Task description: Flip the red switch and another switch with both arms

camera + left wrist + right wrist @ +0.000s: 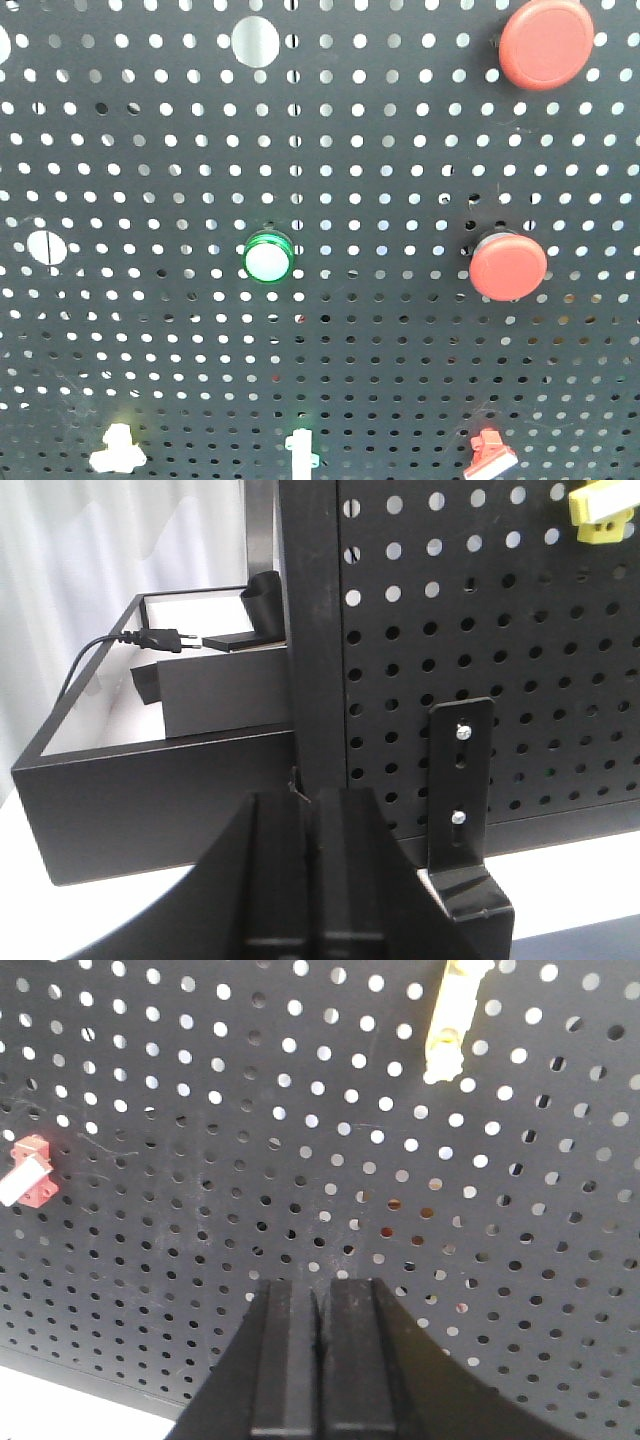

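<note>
Landmark: black pegboard (330,380), standing upright and filling the front view.
Red switch: small whitish toggle on a red base (489,455), at the pegboard's bottom edge in the front view, towards the right, straight below the lower red mushroom button (508,265); in the right wrist view it sits at the pegboard's left edge (28,1171).
Other switches: a white one (117,452) low on the left of the pegboard, and a slim white one (301,452) low in the middle.
Buttons: a second red mushroom button (546,44) at the pegboard's top right; a green-ringed white button (268,257) near its middle.
Yellow part: one (600,510) at the pegboard's upper right in the left wrist view.
Left pincer (312,880): jaws pressed together, nothing between them, near the pegboard's left post beside a black bracket (460,810).
Right pincer (320,1360): jaws closed together, holding nothing, facing the pegboard, well apart from the red switch.
Black tray (130,790): left of the pegboard on the white bench (560,890), with a power plug (160,640) lying across it.
</note>
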Robot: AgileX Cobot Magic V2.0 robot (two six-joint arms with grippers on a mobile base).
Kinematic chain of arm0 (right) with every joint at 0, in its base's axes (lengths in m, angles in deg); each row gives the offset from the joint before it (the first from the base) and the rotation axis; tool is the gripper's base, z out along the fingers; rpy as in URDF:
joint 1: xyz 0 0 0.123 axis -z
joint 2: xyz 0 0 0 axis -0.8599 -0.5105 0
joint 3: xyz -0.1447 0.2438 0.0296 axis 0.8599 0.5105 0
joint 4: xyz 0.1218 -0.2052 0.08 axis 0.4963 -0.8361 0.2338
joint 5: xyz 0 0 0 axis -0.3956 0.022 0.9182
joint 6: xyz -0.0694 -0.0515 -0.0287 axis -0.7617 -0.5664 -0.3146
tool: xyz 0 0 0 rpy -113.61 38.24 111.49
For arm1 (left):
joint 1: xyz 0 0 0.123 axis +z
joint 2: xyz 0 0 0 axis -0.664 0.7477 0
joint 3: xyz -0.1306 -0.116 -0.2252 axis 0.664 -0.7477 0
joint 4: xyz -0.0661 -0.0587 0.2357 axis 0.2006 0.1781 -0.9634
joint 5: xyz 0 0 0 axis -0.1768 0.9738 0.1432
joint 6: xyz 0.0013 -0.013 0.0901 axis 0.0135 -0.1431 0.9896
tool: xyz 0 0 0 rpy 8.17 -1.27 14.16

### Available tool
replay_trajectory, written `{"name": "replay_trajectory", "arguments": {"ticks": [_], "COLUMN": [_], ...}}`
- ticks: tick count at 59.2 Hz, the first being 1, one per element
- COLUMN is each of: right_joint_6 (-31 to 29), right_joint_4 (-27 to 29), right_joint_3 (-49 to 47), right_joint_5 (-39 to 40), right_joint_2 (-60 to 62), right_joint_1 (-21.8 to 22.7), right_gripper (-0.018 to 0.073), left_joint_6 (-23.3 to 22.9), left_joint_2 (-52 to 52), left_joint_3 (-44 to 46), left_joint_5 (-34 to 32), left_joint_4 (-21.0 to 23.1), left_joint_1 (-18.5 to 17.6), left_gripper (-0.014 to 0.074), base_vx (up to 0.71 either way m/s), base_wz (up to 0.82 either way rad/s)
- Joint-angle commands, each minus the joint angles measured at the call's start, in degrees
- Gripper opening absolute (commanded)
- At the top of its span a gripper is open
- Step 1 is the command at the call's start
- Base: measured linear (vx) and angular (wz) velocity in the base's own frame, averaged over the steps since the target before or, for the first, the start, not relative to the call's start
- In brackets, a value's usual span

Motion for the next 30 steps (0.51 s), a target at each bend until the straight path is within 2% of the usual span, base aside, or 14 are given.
{"name": "replay_trajectory", "arguments": {"ticks": [1,30], "right_joint_6": [-0.03,-0.03], "right_joint_4": [-1.47,-1.47], "right_joint_3": [-1.7,-1.7], "right_joint_5": [4.5,4.5], "right_joint_2": [-0.98,-0.98], "right_joint_1": [0.28,0.28], "right_gripper": [-0.0006,-0.0006], "left_joint_6": [-0.73,-0.68], "left_joint_2": [-1.16,-1.16], "left_joint_3": [-1.14,-1.14], "left_joint_5": [-4.09,-4.09], "left_joint_4": [-0.03,-0.03], "left_joint_1": [0.09,0.09], "left_gripper": [0.0003,0.0003], "base_vx": [0.0,0.0], "base_wz": [0.0,0.0]}}
